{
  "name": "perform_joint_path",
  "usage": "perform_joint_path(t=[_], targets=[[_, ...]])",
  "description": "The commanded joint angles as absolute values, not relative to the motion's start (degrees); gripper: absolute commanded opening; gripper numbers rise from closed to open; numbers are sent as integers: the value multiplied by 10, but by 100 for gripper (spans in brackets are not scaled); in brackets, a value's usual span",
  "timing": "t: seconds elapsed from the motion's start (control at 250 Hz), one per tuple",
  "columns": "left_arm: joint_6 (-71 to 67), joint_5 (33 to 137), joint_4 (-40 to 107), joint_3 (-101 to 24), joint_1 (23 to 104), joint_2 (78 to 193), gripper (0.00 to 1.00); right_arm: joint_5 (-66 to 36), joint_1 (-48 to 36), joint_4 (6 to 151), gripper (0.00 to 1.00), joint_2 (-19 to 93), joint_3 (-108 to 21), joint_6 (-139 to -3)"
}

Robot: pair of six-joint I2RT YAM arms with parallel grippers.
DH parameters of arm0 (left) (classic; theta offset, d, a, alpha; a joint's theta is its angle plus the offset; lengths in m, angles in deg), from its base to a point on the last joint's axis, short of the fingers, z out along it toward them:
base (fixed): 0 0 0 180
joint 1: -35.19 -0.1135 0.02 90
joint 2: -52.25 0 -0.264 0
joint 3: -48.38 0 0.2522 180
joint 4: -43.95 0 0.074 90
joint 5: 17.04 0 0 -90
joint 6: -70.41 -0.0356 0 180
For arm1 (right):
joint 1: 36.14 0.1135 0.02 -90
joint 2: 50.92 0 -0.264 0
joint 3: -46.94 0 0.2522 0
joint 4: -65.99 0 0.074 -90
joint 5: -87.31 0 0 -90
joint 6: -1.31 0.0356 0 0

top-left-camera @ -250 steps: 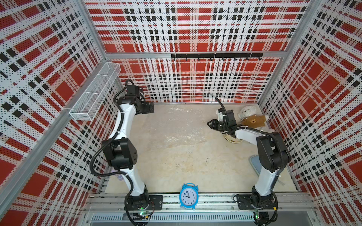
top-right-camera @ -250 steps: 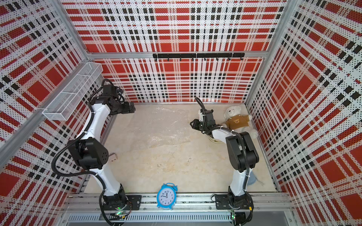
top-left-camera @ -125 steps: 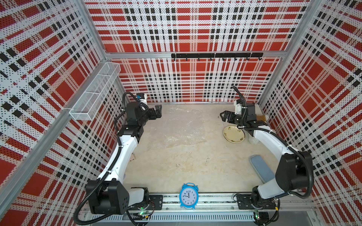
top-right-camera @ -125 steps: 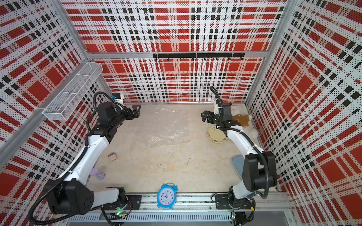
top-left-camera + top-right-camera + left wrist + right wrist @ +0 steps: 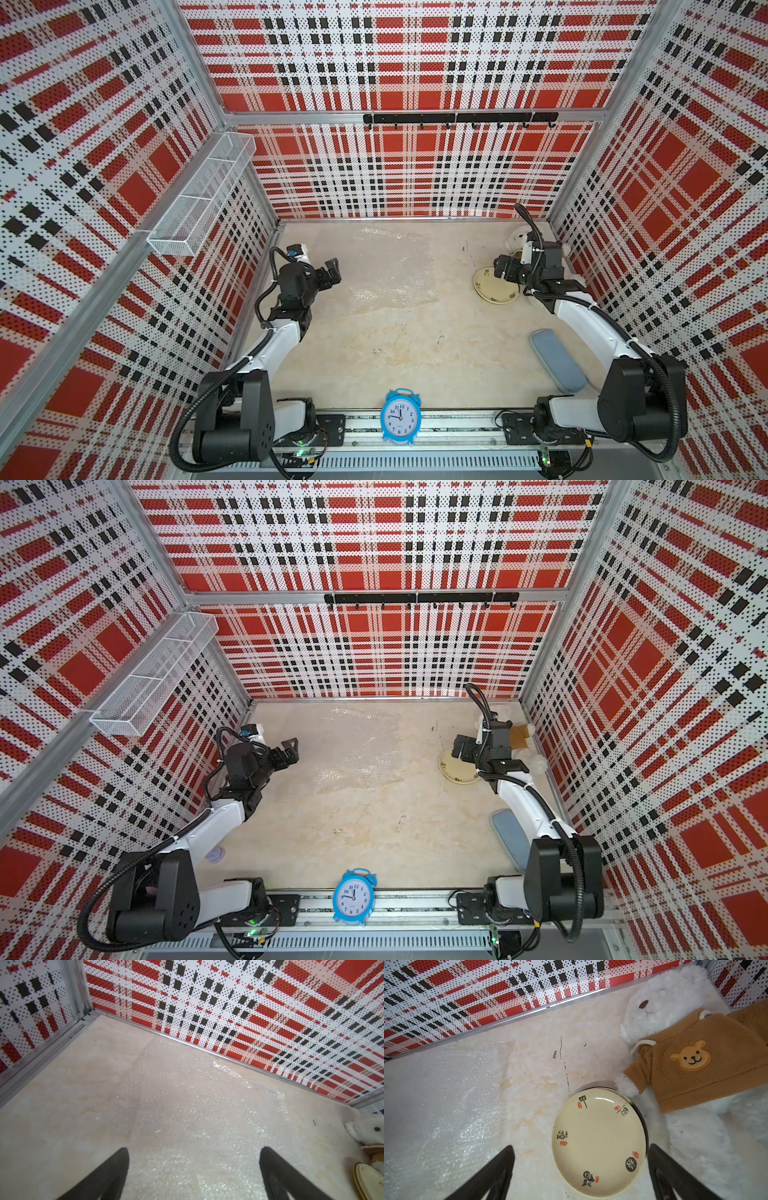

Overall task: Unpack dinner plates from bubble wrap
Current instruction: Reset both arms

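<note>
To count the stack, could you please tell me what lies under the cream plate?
A black rim of another plate peeks out beneath the cream plate; the rest, and any third plate, is covered.

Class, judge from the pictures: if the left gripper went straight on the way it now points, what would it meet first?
The left gripper would likely meet the bubble wrap lying flat on the table first; depth is unclear.

Dinner plates [image 5: 494,291]: cream, dark and red marks, stacked flat, black rim showing beneath, far right. Bubble wrap [image 5: 390,274]: clear crinkled sheets, spread flat, far centre.
</note>
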State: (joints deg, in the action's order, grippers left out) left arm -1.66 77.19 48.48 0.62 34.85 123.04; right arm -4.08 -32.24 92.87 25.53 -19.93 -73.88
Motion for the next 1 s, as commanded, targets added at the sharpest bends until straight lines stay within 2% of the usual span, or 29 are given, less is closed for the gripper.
perform_joint_path(t=[0.0, 0.204, 0.476, 0.74, 0.992], targets=[[-71, 696, 573, 26, 376, 1185, 99, -34, -322, 885, 100, 218, -187, -764], [-171, 581, 623, 89, 427, 1166, 99, -20, -322, 745, 100, 156, -86, -816], [-187, 534, 655, 155, 422, 1181, 99, 31, -322, 465, 100, 134, 106, -859], [-183, 571, 747, 178, 394, 1241, 99, 25, -322, 350, 100, 240, 143, -916], [-179, 601, 825, 170, 376, 1308, 99, 14, -322, 145, 100, 393, 166, -950]])
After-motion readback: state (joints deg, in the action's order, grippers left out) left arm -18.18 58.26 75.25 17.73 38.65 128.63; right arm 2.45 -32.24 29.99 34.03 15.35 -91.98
